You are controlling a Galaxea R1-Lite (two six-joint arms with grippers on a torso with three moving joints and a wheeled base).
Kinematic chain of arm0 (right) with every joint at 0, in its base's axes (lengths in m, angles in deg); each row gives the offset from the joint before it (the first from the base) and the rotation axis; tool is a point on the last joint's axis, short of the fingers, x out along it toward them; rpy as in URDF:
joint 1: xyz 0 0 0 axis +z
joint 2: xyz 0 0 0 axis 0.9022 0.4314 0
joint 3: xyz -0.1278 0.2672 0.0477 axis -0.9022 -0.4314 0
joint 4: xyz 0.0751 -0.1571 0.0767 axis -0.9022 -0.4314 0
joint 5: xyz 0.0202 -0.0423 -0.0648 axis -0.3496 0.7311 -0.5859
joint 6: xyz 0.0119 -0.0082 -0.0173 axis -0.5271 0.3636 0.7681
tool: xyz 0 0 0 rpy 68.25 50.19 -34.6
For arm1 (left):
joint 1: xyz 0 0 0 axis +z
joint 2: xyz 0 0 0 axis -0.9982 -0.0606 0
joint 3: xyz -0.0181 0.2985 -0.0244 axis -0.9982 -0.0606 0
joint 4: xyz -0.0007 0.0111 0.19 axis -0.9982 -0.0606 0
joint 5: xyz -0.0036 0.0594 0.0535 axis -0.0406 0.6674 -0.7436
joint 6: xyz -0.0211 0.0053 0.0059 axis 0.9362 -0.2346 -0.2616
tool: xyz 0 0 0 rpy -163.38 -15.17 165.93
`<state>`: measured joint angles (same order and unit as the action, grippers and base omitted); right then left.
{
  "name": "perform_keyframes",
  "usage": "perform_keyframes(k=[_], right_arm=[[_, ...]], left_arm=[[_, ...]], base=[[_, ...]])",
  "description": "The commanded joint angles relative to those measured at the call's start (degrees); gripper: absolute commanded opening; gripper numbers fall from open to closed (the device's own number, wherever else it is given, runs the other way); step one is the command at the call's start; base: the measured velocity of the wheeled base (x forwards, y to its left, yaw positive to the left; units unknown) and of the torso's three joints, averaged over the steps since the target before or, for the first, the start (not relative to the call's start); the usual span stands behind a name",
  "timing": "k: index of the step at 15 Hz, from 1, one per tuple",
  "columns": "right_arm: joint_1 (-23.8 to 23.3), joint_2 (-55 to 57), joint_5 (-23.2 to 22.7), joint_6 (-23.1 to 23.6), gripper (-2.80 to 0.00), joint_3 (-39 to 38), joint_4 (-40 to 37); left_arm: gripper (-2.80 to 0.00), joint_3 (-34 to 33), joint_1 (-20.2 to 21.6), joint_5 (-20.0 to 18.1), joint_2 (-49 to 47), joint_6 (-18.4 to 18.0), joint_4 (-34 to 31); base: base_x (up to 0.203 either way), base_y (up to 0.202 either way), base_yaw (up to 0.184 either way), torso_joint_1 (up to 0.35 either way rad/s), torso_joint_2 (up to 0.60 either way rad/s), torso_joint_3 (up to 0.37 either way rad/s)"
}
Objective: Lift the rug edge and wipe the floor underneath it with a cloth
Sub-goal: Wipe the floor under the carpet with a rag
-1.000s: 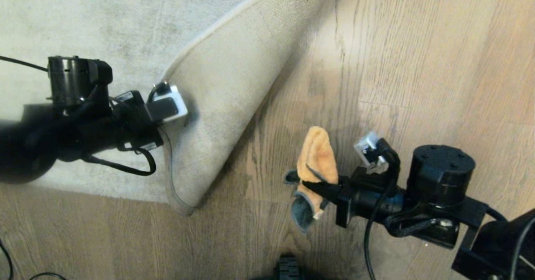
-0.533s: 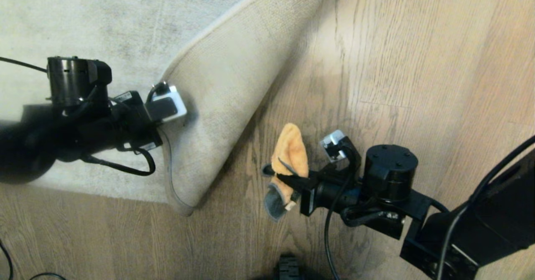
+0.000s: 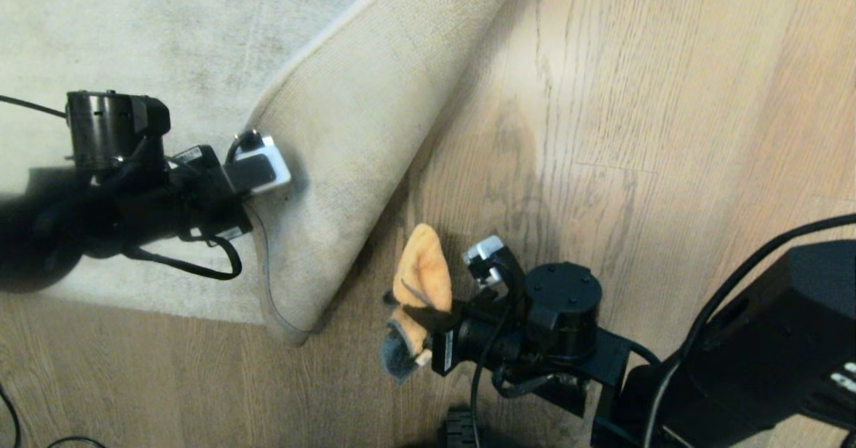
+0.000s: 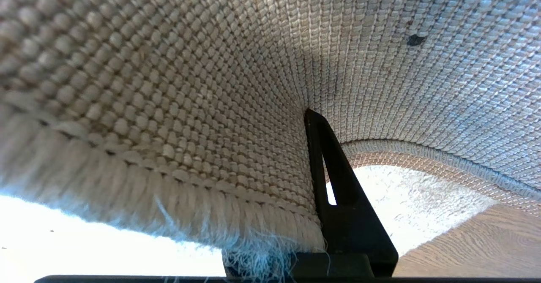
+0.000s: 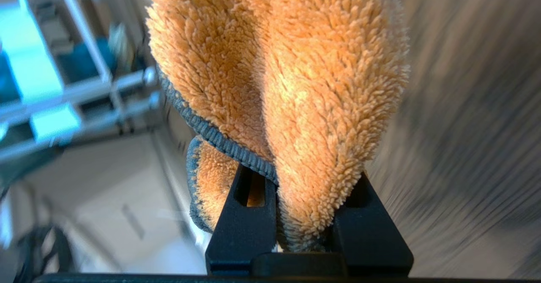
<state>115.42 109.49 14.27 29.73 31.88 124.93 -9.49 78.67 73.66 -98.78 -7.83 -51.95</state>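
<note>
The rug edge [image 3: 348, 167] is folded up and back, with its tan woven backing facing me. My left gripper [image 4: 304, 122] is shut on the rug edge, one black finger [image 4: 338, 198] pressed to the backing and the other hidden behind the fringe. In the head view those fingers are hidden under the flap beside the wrist camera [image 3: 257, 170]. My right gripper [image 3: 428, 317] is shut on the orange cloth [image 3: 422, 267], which stands above the bare wooden floor [image 3: 635, 134] just right of the lifted corner. Up close, the cloth [image 5: 321, 84] fills the right gripper [image 5: 304, 181].
The pale grey rug top [image 3: 134, 27] spreads across the far left. Black cables [image 3: 13, 428] lie at the near left corner. A dark part of the robot [image 3: 461, 431] shows at the near edge. The right wrist view catches a metal frame [image 5: 63, 84].
My right arm has carried the cloth leftward and nearer, closer to the lifted rug corner. The left arm still holds the flap up, almost unmoved.
</note>
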Motion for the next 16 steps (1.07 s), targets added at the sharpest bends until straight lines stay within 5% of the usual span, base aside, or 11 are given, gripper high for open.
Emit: perform_keyframes(k=[1, 7, 16], right_arm=[[2.33, 1.13, 0.06, -0.19, -2.80, -3.53, 2.06], [3.59, 12.18, 4.98, -0.34, -2.80, -6.90, 18.25], [0.00, 16.19, 10.53, -0.42, -2.80, -9.91, 19.07]], left_arm=[[-2.80, -0.21, 0.12, 0.07, -0.10, -0.36, 0.07], [-2.80, -0.30, 0.11, 0.25, -0.62, -0.36, -0.01], [-2.80, -0.70, 0.03, 1.31, -0.97, -0.36, 0.08]], base=[[0.000, 0.000, 0.000, 0.000, 0.00, 0.000], [0.000, 0.000, 0.000, 0.000, 0.00, 0.000], [0.000, 0.000, 0.000, 0.000, 0.00, 0.000]])
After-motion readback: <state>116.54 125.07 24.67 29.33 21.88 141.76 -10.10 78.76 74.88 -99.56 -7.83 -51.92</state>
